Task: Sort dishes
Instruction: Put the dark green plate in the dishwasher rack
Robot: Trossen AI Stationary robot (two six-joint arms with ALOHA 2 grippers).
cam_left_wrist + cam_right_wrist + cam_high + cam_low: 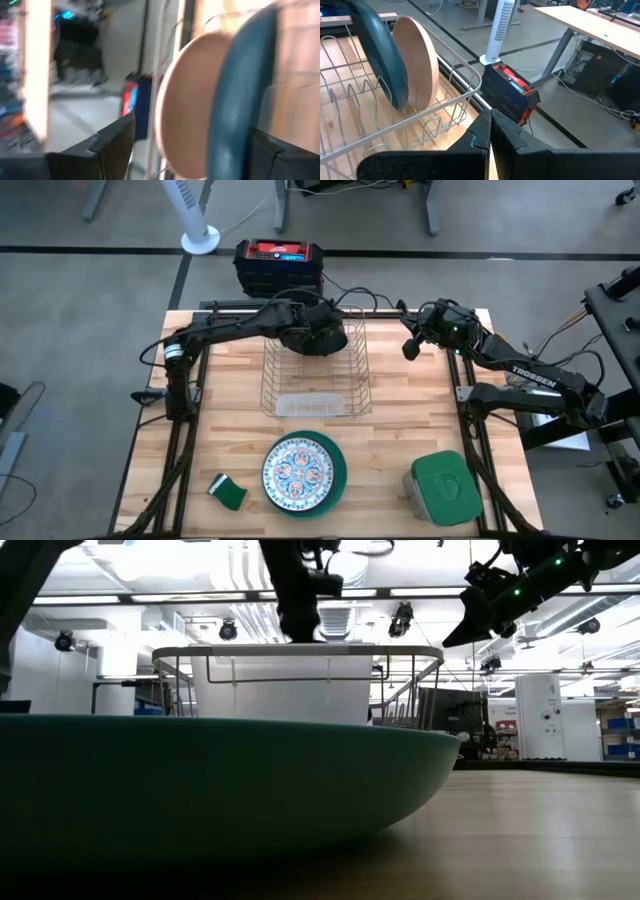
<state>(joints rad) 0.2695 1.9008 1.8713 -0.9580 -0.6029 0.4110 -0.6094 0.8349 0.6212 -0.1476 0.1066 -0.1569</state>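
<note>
From above, the left gripper (pixel 322 332) hangs over the far end of the wire dish rack (pixel 316 375), well back from the ornamented plate (pixel 297 473) stacked on the teal-green plate (pixel 338 470) by the table's near edge; the left arm is nearer. The sponge (pixel 229 491) and green-lidded container (pixel 443 485) flank them.

At table height, the rack lies between.

Its wrist camera shows fingers (pixel 114 145) spread, the pink plate (pixel 186 102) and dark teal plate (pixel 239 95) upright between them, seemingly released.

The right gripper (pixel 490 131), closed, idles by the far-right corner.
</note>
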